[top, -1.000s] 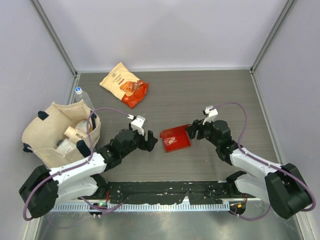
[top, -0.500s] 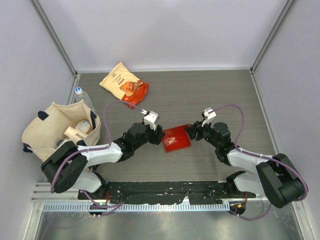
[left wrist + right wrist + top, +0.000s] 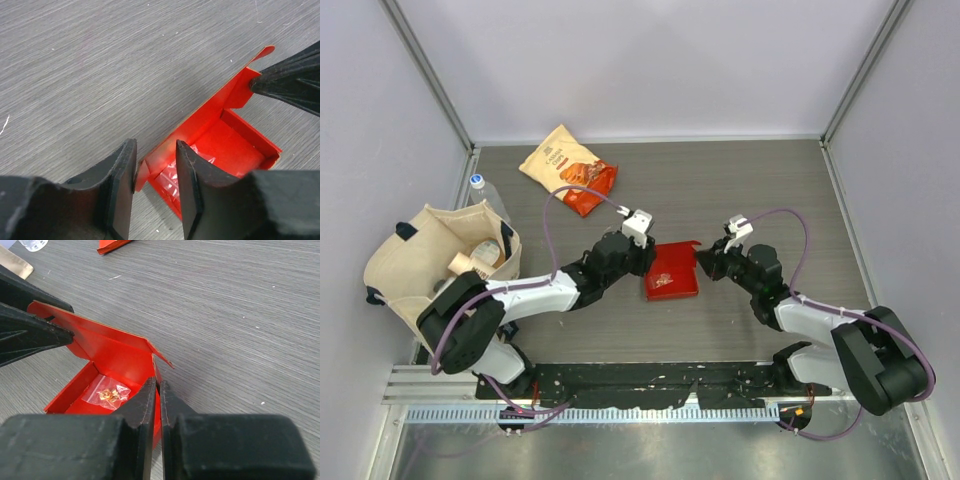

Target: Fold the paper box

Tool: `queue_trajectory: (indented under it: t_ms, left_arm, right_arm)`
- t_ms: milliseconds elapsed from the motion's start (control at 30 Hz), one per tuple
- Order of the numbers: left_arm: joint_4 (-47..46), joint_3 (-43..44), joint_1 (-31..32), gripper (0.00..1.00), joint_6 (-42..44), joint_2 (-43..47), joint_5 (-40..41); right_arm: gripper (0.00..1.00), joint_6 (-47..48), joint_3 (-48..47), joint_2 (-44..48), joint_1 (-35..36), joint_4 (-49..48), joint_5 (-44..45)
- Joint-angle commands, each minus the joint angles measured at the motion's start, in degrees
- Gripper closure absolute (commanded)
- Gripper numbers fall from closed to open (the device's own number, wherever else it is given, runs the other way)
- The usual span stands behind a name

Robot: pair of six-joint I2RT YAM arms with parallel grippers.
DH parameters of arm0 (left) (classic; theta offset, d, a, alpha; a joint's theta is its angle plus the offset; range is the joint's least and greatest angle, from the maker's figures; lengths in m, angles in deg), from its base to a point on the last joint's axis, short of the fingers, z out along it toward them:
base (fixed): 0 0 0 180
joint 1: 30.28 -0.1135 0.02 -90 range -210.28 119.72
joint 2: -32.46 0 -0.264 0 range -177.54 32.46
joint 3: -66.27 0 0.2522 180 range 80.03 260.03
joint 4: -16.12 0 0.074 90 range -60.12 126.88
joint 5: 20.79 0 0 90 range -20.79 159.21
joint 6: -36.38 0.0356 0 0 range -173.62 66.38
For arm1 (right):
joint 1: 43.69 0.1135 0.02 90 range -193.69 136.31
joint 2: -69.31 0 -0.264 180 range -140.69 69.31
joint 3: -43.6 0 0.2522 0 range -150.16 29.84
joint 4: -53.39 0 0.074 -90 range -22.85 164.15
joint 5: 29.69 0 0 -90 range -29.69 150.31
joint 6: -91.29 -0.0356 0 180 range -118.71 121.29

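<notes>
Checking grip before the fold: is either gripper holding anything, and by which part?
The right gripper pinches the paper box by a side flap of the raised lid. The left gripper only straddles the opposite corner flap, jaws apart.

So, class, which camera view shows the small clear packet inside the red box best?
Right wrist: the packet lies unobstructed on the paper box floor. Left wrist shows it partly behind the left gripper; top view: too small to tell.

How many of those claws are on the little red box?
2. The left gripper straddles one corner of the paper box, and the right gripper pinches the lid's side flap at the box's opposite end. No other claw is in view.
</notes>
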Motion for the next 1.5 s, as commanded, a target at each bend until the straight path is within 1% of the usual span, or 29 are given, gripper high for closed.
queue_trajectory:
  t_ms: [0, 33, 67, 167, 233, 267, 333, 433, 500, 533, 600, 633, 667, 700, 800, 900, 933, 1033, 1067, 1100, 1133, 1167, 1200, 1267, 1300, 1333, 1400, 1467]
  left_arm:
    - [5.30, 4.21, 0.66, 0.56, 0.35, -0.55, 2.41]
    - [5.66, 3.78, 0.75, 0.53, -0.26, 0.32, 2.32]
    - [5.83, 3.34, 0.66, 0.49, -0.44, 0.86, 1.97]
    - [6.27, 1.58, 0.66, 0.47, -0.35, 2.52, 1.01]
    - [6.63, 0.79, 0.66, 0.48, -0.26, 2.79, 0.65]
    - [6.71, 0.70, 0.58, 0.50, -0.35, 2.79, 0.91]
    - [6.37, 0.52, 0.32, 0.50, -0.35, 2.62, 1.97]
    - [5.84, 1.57, -0.82, 0.51, -0.35, 1.74, 1.09]
    - [5.57, 2.45, -1.70, 0.48, -0.61, 1.13, -0.66]
    - [5.49, 2.72, -2.84, 0.47, -0.70, 0.69, -3.45]
    - [5.75, 3.68, -3.99, 0.47, -1.05, -0.36, -5.93]
    - [5.75, 3.77, -4.34, 0.49, -1.05, -0.54, -6.81]
    - [5.31, 3.86, -4.35, 0.54, -0.88, -0.89, -7.08]
    - [5.14, 3.95, -4.35, 0.55, -0.79, -1.07, -7.43]
    - [3.55, 3.95, -4.52, 0.55, -0.97, -1.34, -8.22]
    - [4.78, 5.35, -5.13, 0.49, -1.14, -1.86, -7.88]
    - [5.22, 5.62, -6.44, 0.42, -2.71, -2.04, -7.70]
    - [3.21, 5.27, -10.75, 0.33, -6.40, -2.21, -11.64]
    - [-0.89, 4.14, -11.72, 0.32, -8.59, -2.56, -14.35]
    - [-2.93, 3.87, -13.21, 0.32, -9.39, -3.00, -15.51]
    - [-4.00, 4.12, -13.57, 0.33, -9.92, -3.35, -16.39]
    - [-4.44, 4.65, -13.66, 0.34, -10.02, -4.40, -16.40]
    - [-4.97, 4.91, -13.66, 0.36, -10.11, -4.93, -16.49]
    - [-5.85, 5.71, -13.66, 0.39, -10.19, -6.78, -16.66]
    - [-6.03, 5.88, -13.66, 0.41, -10.28, -7.31, -17.27]
    - [-7.59, 5.71, -13.66, 0.42, -9.93, -7.57, -17.80]
    - [-9.01, 5.53, -13.66, 0.42, -8.09, -8.37, -20.42]
    - [-8.93, 6.32, -13.66, 0.39, -5.37, -9.24, -23.33]
  right_arm:
    - [0.90, 0.74, -0.26, 2.10, 0.03, -3.27, 1.55]
    - [0.90, 1.26, -0.35, 2.54, 0.03, -2.83, 2.25]
    - [0.91, 1.44, -0.35, 2.72, 0.03, -2.39, 2.26]
    - [0.94, 1.35, 0.00, 2.98, 0.03, -2.56, 2.79]
    - [0.94, 1.44, 0.00, 3.07, 0.03, -2.65, 2.79]
    - [0.95, 1.44, 0.00, 3.25, 0.03, -2.65, 2.70]
    - [0.95, 1.36, 0.00, 3.42, 0.03, -2.65, 2.44]
    - [0.95, 1.53, 0.18, 3.86, 0.03, -2.47, 2.35]
    - [0.96, 1.53, 0.35, 4.13, 0.03, -2.30, 2.52]
    - [0.96, 1.53, 0.35, 4.21, 0.03, -2.21, 2.44]
    - [0.96, 1.53, 0.35, 4.65, 0.03, -1.95, 2.44]
    - [0.96, 1.53, 0.35, 4.74, 0.03, -1.86, 2.61]
    - [0.97, 1.62, 0.35, 4.83, -0.06, -1.77, 2.61]
    - [0.96, 1.53, 0.35, 4.57, 0.11, -1.86, 2.35]
    - [0.97, 1.53, 0.09, 3.87, 0.03, -2.03, 2.00]
    - [0.98, 1.53, 0.00, 3.69, 0.03, -2.21, 2.00]
    - [0.98, 1.44, -0.17, 3.69, 0.03, -2.12, 2.08]
    - [0.98, 1.01, -0.70, 3.95, 0.03, -0.81, 2.96]
    - [0.95, 0.74, -1.05, 4.13, 0.03, -0.02, 2.96]
    - [0.89, -0.04, -1.40, 4.39, 0.03, 0.86, 3.57]
    - [0.69, -1.53, -2.19, 5.00, 0.11, 2.87, 5.06]
    - [0.58, -2.07, -2.63, 5.44, 0.12, 4.19, 5.68]
    - [0.54, -2.33, -2.98, 5.79, 0.20, 5.51, 6.56]
    - [0.53, -2.25, -4.48, 6.15, 0.29, 9.99, 9.37]
    - [0.54, -1.81, -5.18, 6.15, 0.29, 11.66, 9.20]
    - [0.55, -1.20, -5.27, 5.98, 0.29, 11.59, 8.07]
    - [0.58, -0.58, -5.27, 5.62, 0.29, 11.50, 7.71]
    - [0.59, 0.21, -5.27, 5.19, 0.29, 11.15, 5.79]
